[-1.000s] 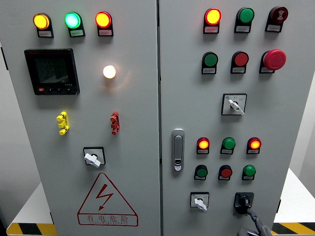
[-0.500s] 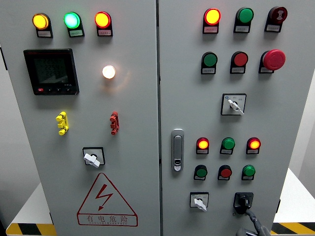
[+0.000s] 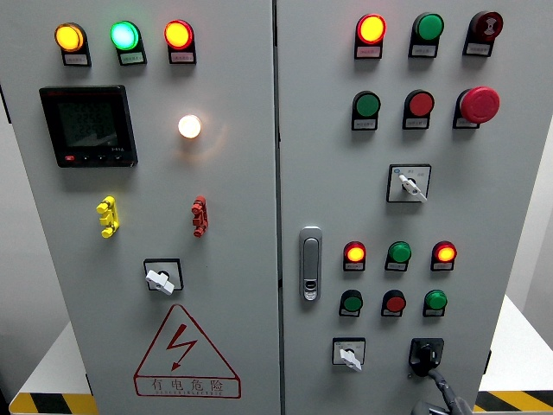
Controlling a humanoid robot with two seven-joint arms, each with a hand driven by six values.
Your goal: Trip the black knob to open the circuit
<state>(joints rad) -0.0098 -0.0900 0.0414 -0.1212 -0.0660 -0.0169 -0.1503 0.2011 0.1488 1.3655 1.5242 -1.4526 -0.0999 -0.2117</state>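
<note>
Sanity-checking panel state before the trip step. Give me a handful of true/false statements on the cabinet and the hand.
1. The black knob sits at the right door's lower right. True.
2. The right hand reaches it from below, at the bottom edge. True.
3. The white lamp on the left door is dark. False: it glows.
4. The red mushroom button is on the left door. False: upper right of the right door.
5. The left hand grips the door handle. False: no left hand shows.
</note>
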